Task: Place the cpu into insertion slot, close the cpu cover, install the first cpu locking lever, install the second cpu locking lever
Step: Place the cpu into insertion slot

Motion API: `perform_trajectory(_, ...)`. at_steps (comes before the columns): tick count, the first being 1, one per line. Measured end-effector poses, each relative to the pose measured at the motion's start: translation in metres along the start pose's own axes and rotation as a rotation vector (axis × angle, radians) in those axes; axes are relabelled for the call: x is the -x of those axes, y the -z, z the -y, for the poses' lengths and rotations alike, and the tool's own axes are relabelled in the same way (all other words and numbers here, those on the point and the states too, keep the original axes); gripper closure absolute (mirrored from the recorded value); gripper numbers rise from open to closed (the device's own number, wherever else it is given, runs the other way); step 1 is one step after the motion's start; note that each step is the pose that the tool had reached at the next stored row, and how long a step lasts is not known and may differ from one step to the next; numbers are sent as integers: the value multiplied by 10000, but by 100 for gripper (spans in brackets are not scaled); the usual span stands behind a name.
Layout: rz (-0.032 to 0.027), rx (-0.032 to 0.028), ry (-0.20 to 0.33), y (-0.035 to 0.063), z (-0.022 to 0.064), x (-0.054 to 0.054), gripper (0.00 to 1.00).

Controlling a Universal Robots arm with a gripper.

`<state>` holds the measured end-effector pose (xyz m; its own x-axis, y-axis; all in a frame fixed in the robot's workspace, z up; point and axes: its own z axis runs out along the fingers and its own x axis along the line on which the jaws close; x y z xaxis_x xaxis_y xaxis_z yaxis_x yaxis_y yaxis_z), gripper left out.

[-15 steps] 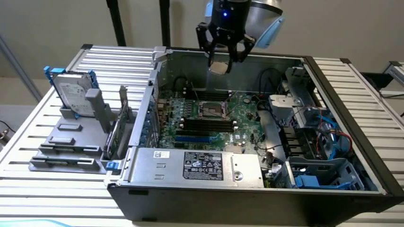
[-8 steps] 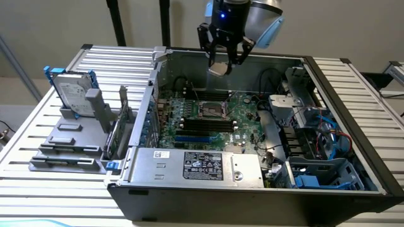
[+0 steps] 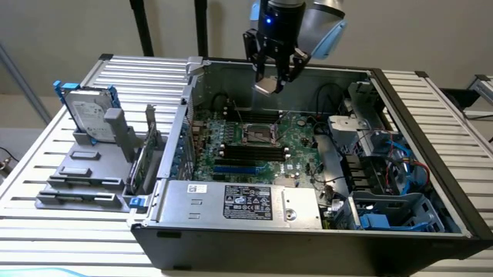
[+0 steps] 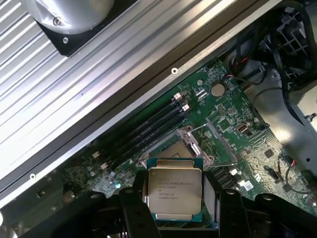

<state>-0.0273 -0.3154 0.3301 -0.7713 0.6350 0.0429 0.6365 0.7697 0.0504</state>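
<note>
My gripper (image 3: 274, 78) hangs above the open computer case, near its back wall, shut on the cpu (image 3: 266, 86). In the wrist view the cpu (image 4: 174, 191) is a flat square chip with a silver-grey top, held by its edges between the black fingers (image 4: 130, 210). The insertion slot (image 3: 260, 134) sits lower down on the green board (image 3: 297, 158), apart from the chip. In the wrist view the insertion slot (image 4: 167, 150) lies partly behind the chip. Its cpu cover (image 4: 221, 142) stands swung open beside it.
Black memory slots (image 3: 250, 153) and a blue slot (image 3: 235, 170) lie just in front of the socket. A power supply box (image 3: 239, 202) fills the case front. Drive cages with blue cables (image 3: 389, 173) stand at the exterior view's right. A hard drive (image 3: 86, 112) on a grey holder sits outside.
</note>
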Motion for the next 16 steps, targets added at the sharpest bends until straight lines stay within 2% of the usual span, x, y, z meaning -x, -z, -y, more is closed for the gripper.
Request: perform_trajectory(16, 147, 124, -2908, -79, 4, 3, 45)
